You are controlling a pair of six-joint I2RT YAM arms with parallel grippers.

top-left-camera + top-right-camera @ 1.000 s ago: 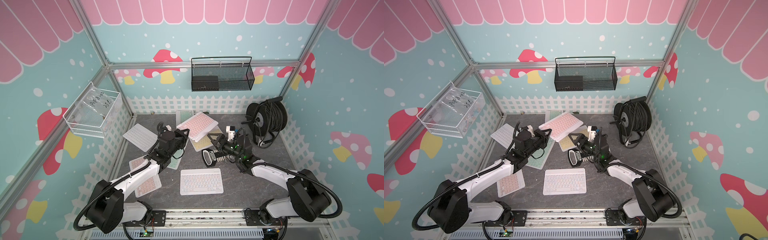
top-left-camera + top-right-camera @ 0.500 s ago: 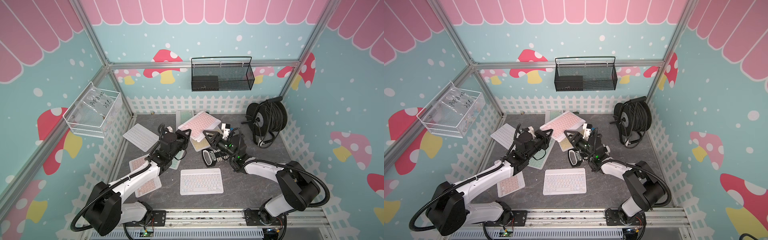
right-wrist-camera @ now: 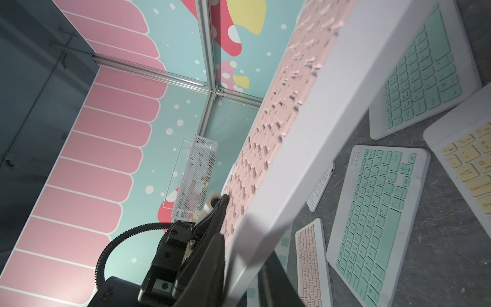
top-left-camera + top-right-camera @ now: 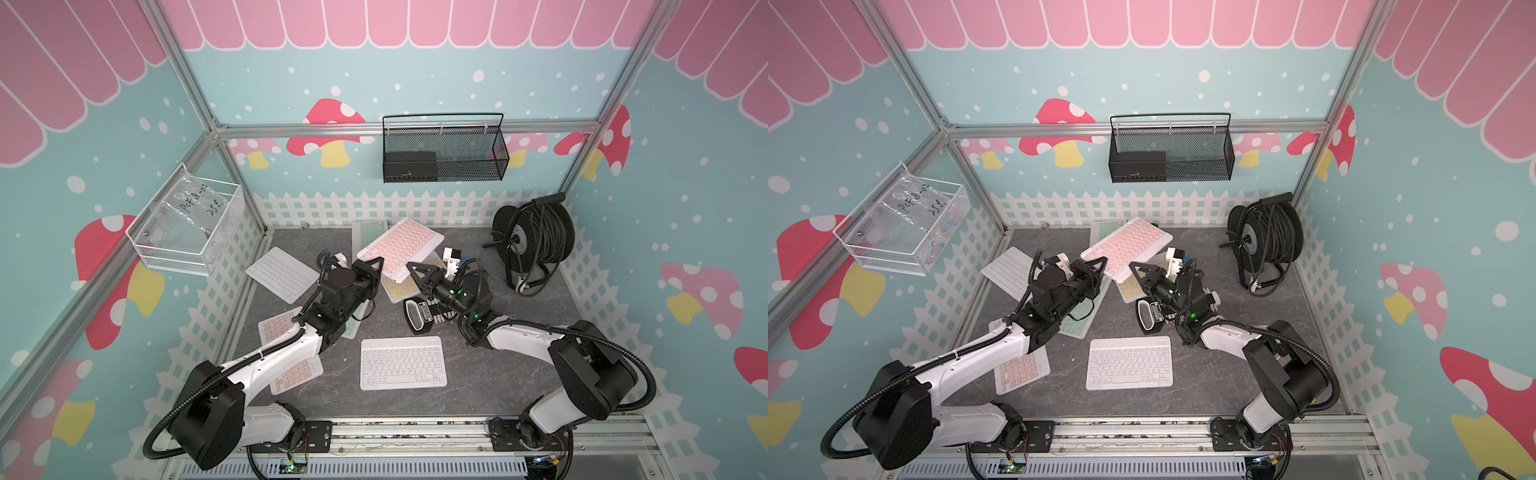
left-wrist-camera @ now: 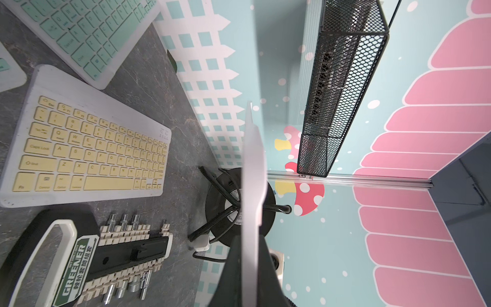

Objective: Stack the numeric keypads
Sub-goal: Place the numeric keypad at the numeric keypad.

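Grey tabletop [image 4: 478, 374] shows seven keypads [image 4: 403, 363], one cable reel [image 4: 536, 237].

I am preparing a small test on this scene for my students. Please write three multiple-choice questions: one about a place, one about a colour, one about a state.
1. Where does the cable reel stand on the table?
A) near left corner
B) far right corner
C) the middle

2. What colour are the keys of the keypad beside the socket holder?
A) yellow
B) mint
C) pink

3. How is the pink keypad?
A) flat on the table
B) lifted, gripped by the left gripper
C) lying under the yellow keypad

Answers:
1 B: both top views show the reel by the far right fence corner.
2 A: the left wrist view shows the yellow keypad next to the holder.
3 B: it hangs tilted above the other keypads, its edge between the shut jaws.
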